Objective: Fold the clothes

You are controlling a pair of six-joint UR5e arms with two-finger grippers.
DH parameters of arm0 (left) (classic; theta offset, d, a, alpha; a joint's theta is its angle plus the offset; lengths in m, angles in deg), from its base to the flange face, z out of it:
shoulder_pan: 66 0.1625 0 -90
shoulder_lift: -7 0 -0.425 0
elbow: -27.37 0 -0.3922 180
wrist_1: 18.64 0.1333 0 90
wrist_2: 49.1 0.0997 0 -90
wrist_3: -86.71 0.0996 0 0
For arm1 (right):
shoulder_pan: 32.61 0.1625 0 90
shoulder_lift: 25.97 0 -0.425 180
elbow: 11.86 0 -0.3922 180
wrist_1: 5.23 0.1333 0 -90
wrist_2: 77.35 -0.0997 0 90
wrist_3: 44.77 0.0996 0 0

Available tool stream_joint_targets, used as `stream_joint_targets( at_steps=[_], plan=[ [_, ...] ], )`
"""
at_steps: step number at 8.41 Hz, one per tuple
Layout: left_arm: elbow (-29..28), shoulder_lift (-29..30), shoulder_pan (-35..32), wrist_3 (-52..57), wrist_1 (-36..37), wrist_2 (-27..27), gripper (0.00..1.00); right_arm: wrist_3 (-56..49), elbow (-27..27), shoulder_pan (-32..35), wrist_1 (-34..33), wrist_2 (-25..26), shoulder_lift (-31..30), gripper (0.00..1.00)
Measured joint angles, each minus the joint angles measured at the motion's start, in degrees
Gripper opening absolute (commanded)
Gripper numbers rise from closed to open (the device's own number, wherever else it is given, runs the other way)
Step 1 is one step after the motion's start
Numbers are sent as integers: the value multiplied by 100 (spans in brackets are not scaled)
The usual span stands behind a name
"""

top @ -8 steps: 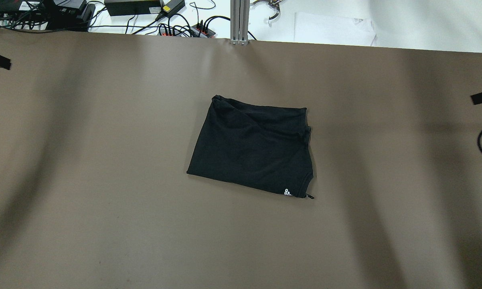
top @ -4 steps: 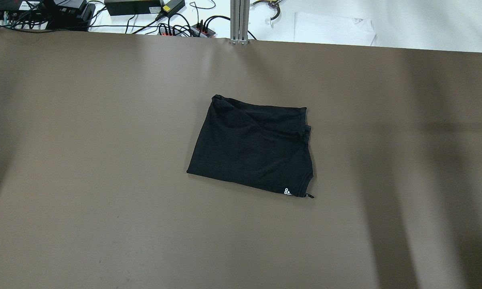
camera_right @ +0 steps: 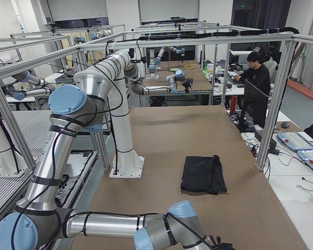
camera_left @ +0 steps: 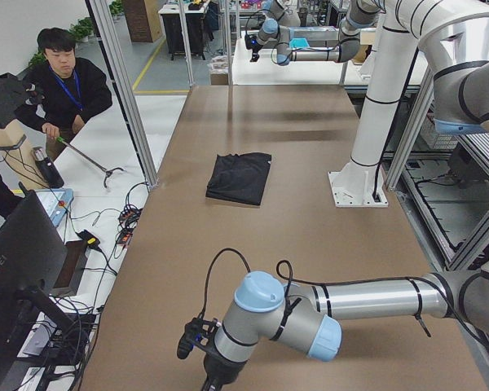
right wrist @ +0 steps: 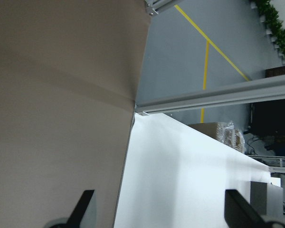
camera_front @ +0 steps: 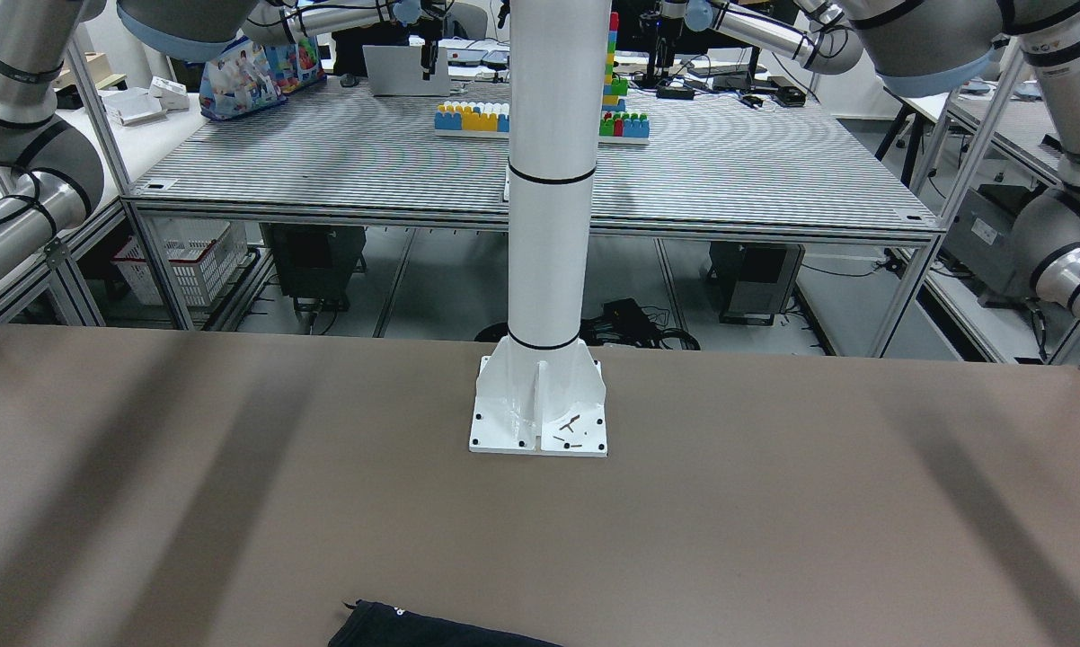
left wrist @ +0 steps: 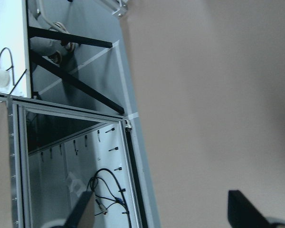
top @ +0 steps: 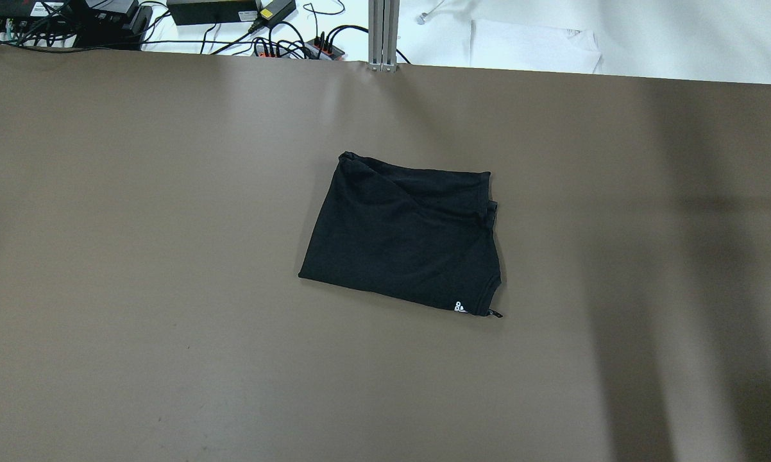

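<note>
The clothes (top: 405,237) lie in a compact folded rectangle mid table (top: 167,256), white mark (top: 460,307) at 5 o'clock; folding looks finished. The left jaws and right jaws gape wide, empty, well away.

The brand name HUAWEI stands in pale letters, tilted, on the back of the black monitor (camera_left: 20,261) in the exterior left view. The clothes (top: 401,237) carry a small white mark (top: 460,307) near one corner, but no letters can be read in it.
</note>
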Motion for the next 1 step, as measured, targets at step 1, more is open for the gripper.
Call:
stream_joint_targets(
  at_steps=[1],
  plan=[
    [88,-59,-68,29,-40,89,100,7,-61,1,22,174,-59,95]
  ],
)
